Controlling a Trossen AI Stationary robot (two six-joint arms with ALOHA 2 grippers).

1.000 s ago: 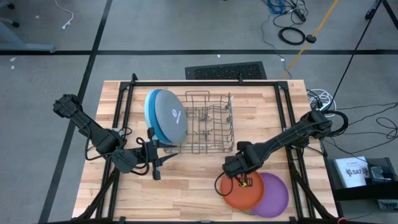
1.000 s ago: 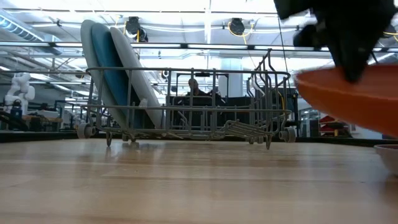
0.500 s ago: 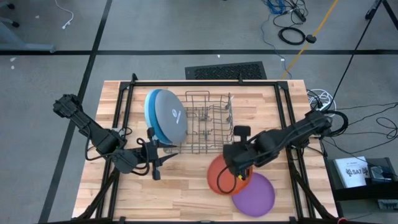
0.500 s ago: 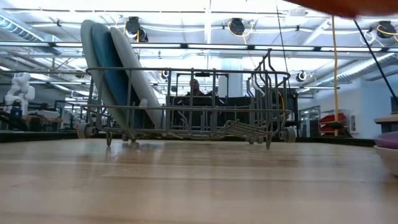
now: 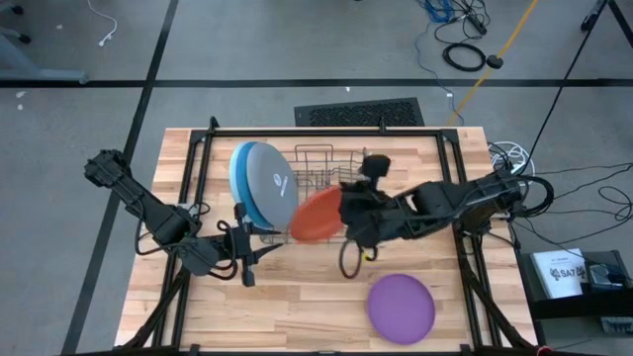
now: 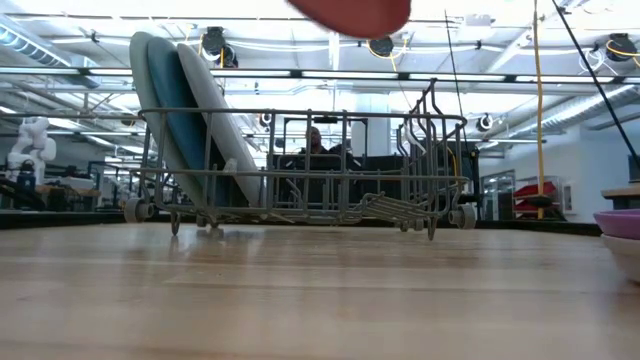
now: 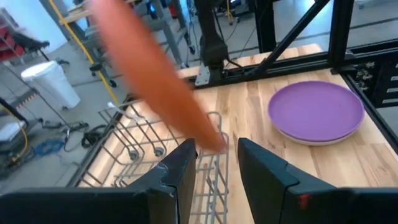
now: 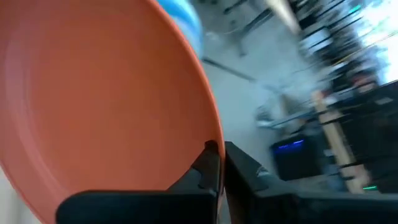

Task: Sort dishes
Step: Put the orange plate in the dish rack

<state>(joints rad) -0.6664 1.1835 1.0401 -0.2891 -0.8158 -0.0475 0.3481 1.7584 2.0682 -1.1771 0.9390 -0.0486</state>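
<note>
Your right hand (image 5: pixel 348 220) is pinching the orange plate (image 5: pixel 315 216) by its edge over the wire rack (image 5: pixel 341 178). It could be slipping out, or bumping the big plates (image 5: pixel 263 184) standing there. Your left hand (image 5: pixel 259 253) is waiting half open, holding nothing.

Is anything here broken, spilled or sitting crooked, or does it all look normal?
Nothing stands out. The three large round plates stand on edge in the wire dish rack, the round purple plate lies flat on the wooden table, and the right gripper holds the round orange plate over the rack.

Held plate (image 5: pixel 316 216) above rack (image 5: pixel 331 203)
</note>
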